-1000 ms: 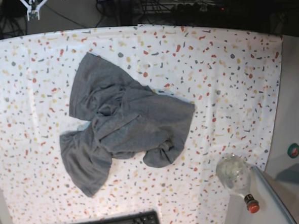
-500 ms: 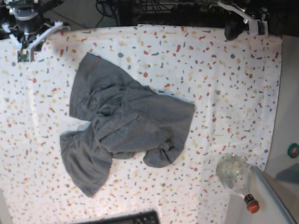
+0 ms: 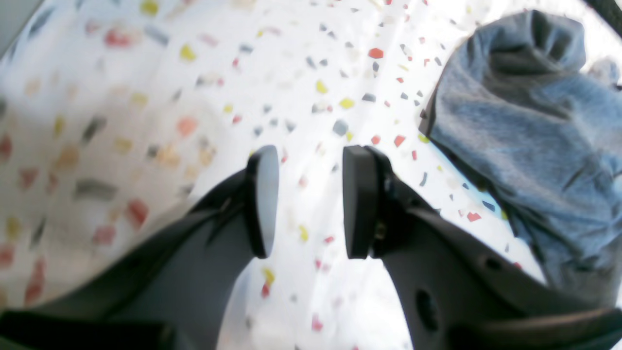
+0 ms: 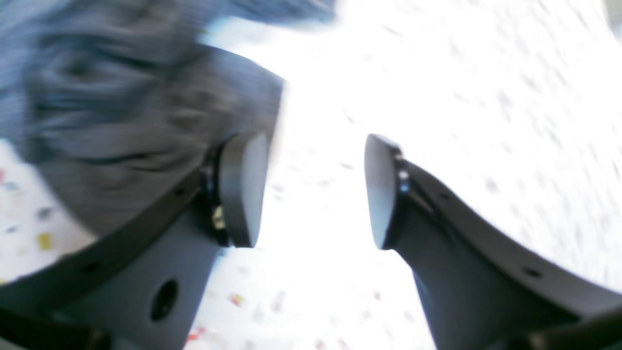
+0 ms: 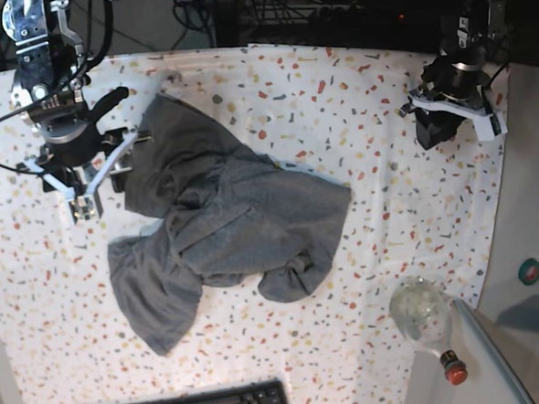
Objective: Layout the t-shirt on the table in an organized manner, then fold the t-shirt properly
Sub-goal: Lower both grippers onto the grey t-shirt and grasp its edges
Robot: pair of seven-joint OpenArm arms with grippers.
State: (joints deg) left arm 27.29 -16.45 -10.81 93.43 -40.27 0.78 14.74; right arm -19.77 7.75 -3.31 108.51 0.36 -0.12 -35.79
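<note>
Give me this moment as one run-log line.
t-shirt: crumpled, unfolded | right gripper: open, empty, at shirt's edge | left gripper: open, empty, over bare table

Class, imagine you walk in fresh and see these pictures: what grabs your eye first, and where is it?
A crumpled grey t-shirt lies heaped mid-table on the speckled white table. The right gripper hangs at the shirt's far-left edge with jaws apart, the left gripper over bare cloth at the far right. A clear bottle with a red cap lies near the right corner.
</note>
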